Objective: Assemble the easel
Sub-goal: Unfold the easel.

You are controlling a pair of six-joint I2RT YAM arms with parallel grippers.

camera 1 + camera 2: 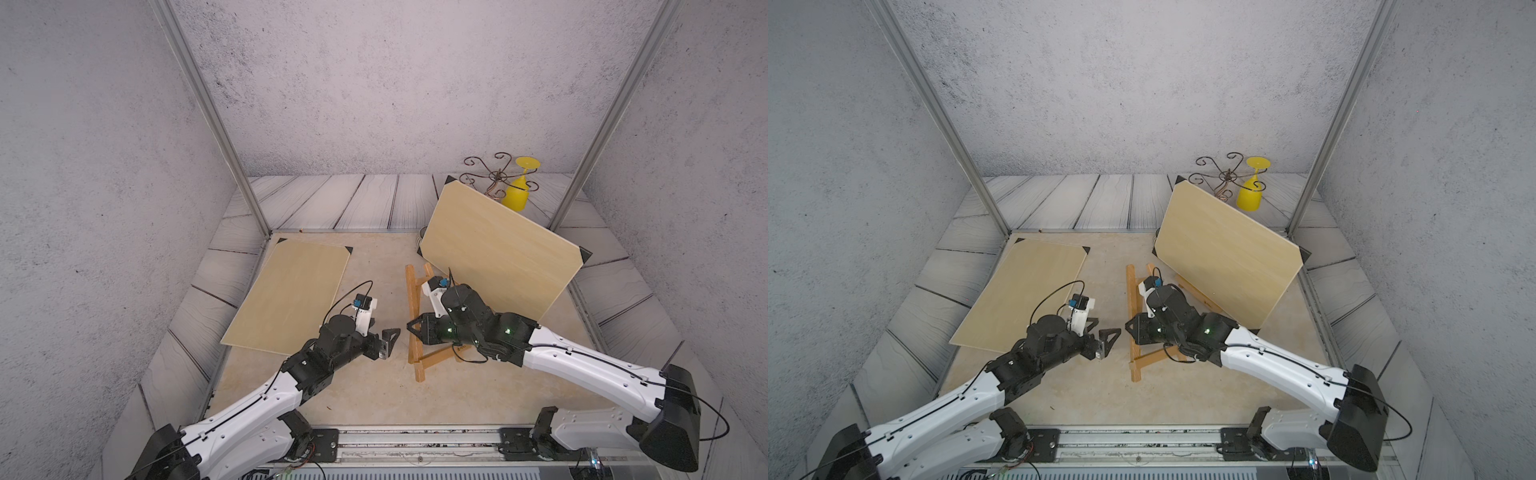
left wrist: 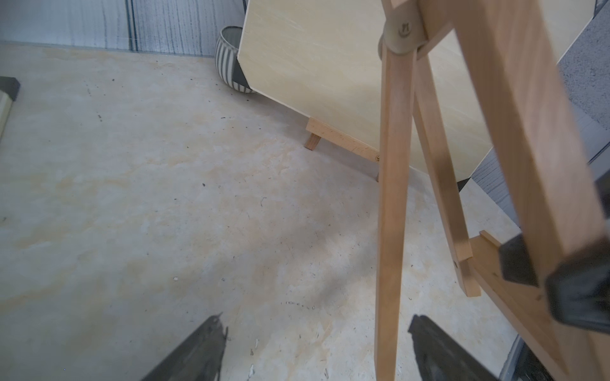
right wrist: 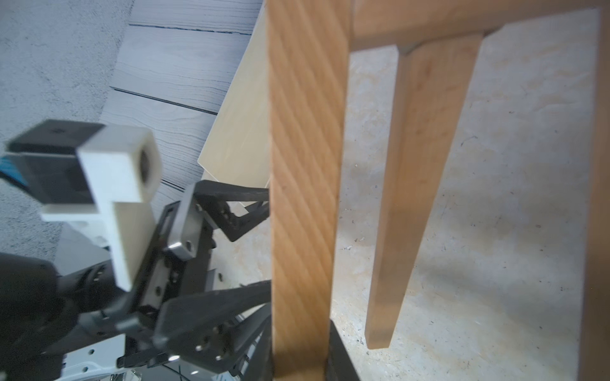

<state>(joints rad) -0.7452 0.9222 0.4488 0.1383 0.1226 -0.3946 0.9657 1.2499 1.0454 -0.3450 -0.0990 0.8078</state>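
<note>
The easel (image 1: 434, 359) (image 1: 1152, 360) is a light wooden A-frame with a crossbar, in the middle of the table. My right gripper (image 1: 412, 326) (image 1: 1128, 328) (image 3: 303, 363) is shut on one of its broad front legs (image 3: 303, 165) (image 2: 528, 132). A thinner leg (image 2: 392, 198) hangs from the top hinge (image 2: 401, 29). My left gripper (image 1: 382, 328) (image 1: 1102, 327) (image 2: 315, 330) is open just left of the frame. The thin leg stands between its fingers (image 2: 425, 333) in the wrist view, and neither finger touches it.
A plywood board (image 1: 291, 295) (image 1: 1021, 291) lies flat at the left. A second board (image 1: 498, 253) (image 1: 1229, 253) leans on another small easel (image 2: 340, 140) at the back right. Behind it are a striped pot (image 2: 227, 56), a wire rack (image 1: 494, 174) and a yellow glass (image 1: 517, 195).
</note>
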